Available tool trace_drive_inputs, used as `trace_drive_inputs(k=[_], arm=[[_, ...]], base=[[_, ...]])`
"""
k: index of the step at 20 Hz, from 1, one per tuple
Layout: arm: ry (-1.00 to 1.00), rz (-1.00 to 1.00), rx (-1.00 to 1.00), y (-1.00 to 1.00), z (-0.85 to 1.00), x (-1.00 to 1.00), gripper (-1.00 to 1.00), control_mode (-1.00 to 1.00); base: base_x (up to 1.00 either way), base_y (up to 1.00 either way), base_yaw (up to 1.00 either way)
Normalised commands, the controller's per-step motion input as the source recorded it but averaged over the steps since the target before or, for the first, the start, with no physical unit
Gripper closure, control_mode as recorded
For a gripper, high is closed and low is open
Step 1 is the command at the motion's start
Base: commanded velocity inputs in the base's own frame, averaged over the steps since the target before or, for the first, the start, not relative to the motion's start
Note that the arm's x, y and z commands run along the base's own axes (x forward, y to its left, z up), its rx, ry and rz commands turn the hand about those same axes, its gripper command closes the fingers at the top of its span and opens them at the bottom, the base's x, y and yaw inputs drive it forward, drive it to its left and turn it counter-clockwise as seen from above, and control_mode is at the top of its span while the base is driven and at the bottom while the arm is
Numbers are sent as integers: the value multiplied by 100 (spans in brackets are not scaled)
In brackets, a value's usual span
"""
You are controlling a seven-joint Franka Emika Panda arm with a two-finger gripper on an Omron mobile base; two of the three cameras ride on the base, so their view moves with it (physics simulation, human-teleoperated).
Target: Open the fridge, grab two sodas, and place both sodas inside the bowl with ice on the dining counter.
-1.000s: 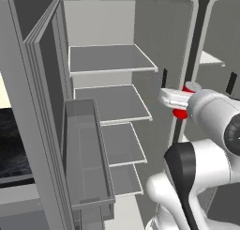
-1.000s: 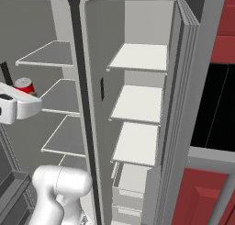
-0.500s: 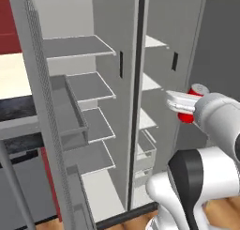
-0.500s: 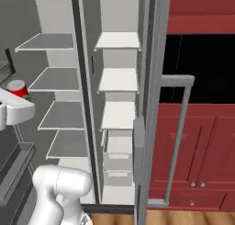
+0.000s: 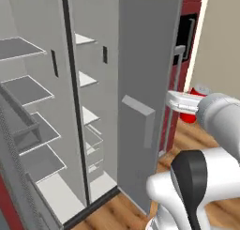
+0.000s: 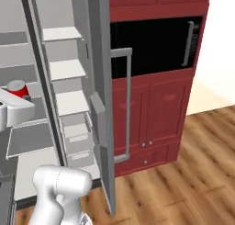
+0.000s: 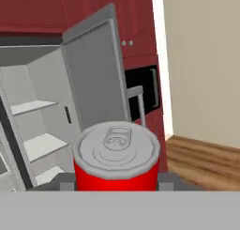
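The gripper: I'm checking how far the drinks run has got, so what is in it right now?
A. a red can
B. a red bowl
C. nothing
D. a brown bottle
A: the gripper is shut on a red can, seen from above in the hand view with its silver pull-tab top; the can also shows at the end of the arm beside the open fridge.
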Motion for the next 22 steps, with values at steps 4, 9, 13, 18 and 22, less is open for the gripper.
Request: trace_drive_inputs(k=[4,9,13,18,22], arm=[[0,0,0,0,0,0,100,100],[0,0,0,0,0,0,100,100],[0,0,0,0,0,0,100,100],[0,0,0,0,0,0,100,100],[0,0,0,0,0,0,100,100]], base=[[-46,-3,-61],[-32,-26,-58],[-3,-42,-62],[11,-59,-60],[32,-67,-54]])
